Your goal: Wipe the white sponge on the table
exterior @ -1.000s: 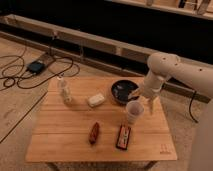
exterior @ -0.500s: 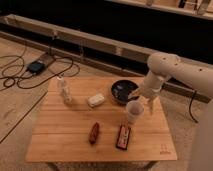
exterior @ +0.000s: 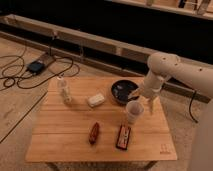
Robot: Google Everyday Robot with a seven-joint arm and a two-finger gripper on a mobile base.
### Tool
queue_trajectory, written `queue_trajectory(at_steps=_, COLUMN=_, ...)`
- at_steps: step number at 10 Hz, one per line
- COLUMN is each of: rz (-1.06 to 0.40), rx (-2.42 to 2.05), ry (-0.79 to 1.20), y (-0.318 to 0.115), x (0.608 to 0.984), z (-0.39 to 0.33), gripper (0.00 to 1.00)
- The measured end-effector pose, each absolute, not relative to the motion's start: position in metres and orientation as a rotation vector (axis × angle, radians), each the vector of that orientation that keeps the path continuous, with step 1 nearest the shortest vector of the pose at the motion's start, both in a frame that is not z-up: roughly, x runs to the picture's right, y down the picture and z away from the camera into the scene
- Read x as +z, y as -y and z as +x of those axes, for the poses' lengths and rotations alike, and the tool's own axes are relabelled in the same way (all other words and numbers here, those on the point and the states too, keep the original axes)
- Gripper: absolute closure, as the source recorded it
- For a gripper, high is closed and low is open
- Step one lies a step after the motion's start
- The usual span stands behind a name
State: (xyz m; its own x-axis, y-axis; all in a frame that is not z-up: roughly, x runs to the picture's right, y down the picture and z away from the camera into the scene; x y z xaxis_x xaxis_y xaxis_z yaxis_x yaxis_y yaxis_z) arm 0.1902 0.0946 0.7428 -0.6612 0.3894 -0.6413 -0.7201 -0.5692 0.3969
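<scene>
The white sponge (exterior: 96,100) is a small cream block lying on the table (exterior: 65,136), left of centre and towards the back. My gripper (exterior: 134,95) hangs at the end of the white arm over the table's right rear. It is at the right rim of a dark bowl (exterior: 121,90) and just to the right of a white cup (exterior: 134,111). It is open, holds nothing, and stands well to the right of the sponge.
A tall white bottle (exterior: 63,90) stands at the table's left rear. A brown oblong item (exterior: 93,133) and a red-and-black packet (exterior: 123,137) lie near the front. Cables (exterior: 17,75) and a dark device (exterior: 36,66) lie on the floor to the left.
</scene>
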Motion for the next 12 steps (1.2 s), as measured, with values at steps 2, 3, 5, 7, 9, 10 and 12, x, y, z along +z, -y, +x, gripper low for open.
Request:
queue_trajectory(at_steps=2, rz=-0.657, rx=2.226, ry=-0.864, y=-0.095, x=0.743, z=0.190, gripper=0.20)
queue_trajectory(at_steps=3, rz=-0.657, rx=2.226, ry=-0.864, y=-0.095, x=0.743, z=0.190, gripper=0.20)
queue_trajectory(at_steps=5, rz=-0.653, rx=2.223, ry=-0.862, y=-0.094, x=0.743, z=0.189, gripper=0.20)
queue_trajectory(at_steps=7, rz=-0.622, rx=2.201, ry=-0.799, y=-0.082, x=0.745, z=0.170, gripper=0.20)
queue_trajectory(at_steps=9, rz=-0.584, rx=2.168, ry=-0.724, y=-0.066, x=0.749, z=0.143, gripper=0.20)
queue_trajectory(at_steps=10, rz=-0.568, rx=2.147, ry=-0.674, y=-0.058, x=0.751, z=0.129, gripper=0.20)
queue_trajectory(at_steps=12, rz=-0.549, rx=2.097, ry=-0.572, y=-0.045, x=0.752, z=0.099, gripper=0.20)
